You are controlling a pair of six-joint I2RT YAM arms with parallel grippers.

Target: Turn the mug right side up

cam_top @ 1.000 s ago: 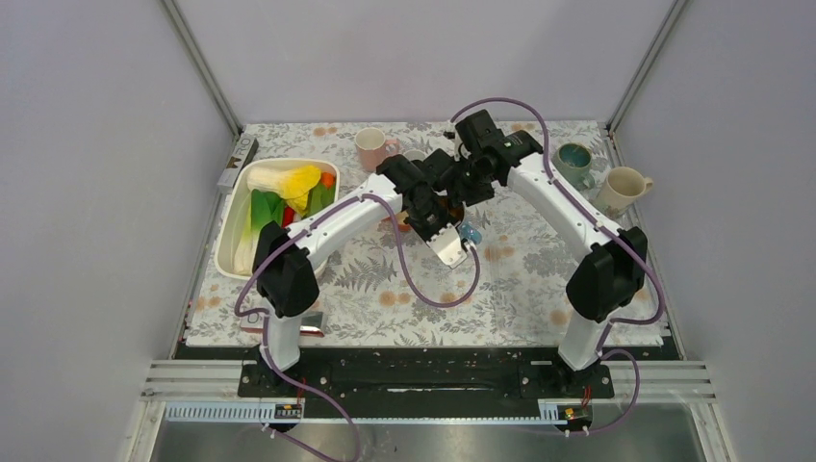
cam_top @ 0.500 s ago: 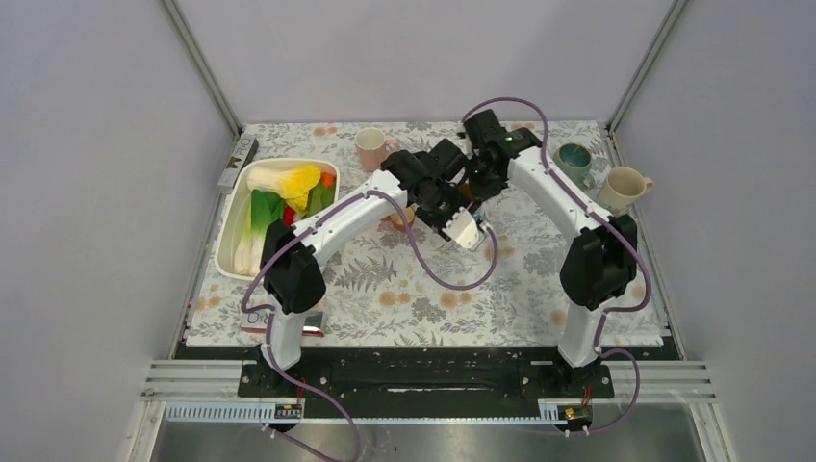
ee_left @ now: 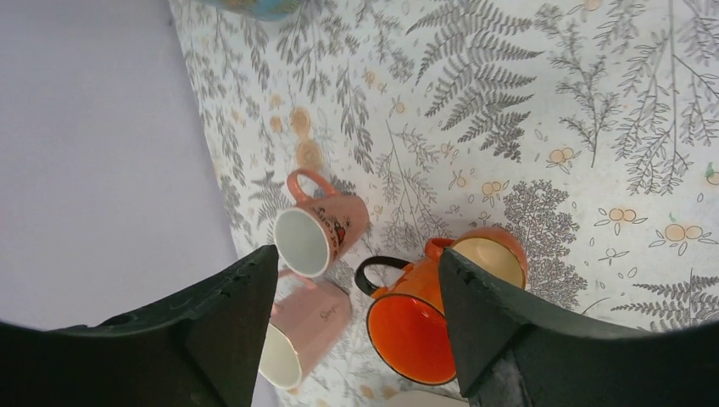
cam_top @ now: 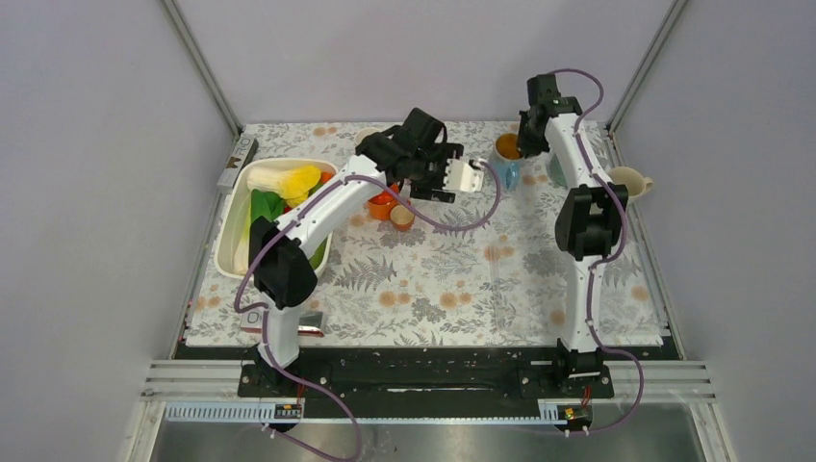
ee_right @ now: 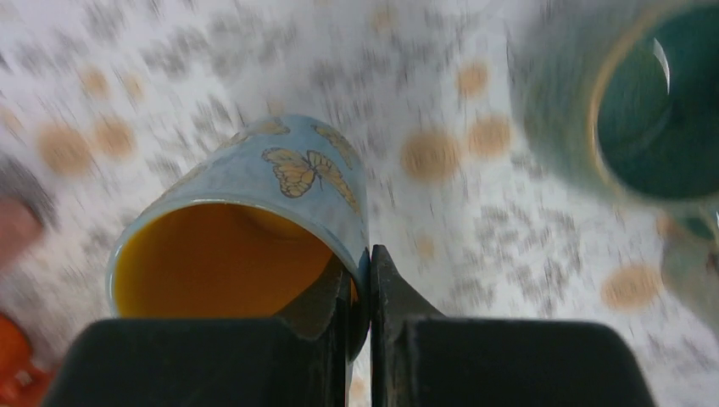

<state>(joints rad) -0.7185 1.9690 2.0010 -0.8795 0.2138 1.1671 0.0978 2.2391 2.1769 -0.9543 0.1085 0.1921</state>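
The mug (cam_top: 507,164) is near the table's (cam_top: 433,289) far edge, right of the cup cluster (cam_top: 385,206).

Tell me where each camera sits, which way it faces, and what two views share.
Top external: above and behind the arm bases, looking down at the table; both arms show.
Left wrist: on the left arm, looking down at the orange mug and pink mugs; the open left gripper shows.
Right wrist: on the right arm, looking along the right gripper, shut on the blue mug's rim; green mug beyond.
Shared: top and right wrist show the blue mug; top and left wrist, the orange mug.
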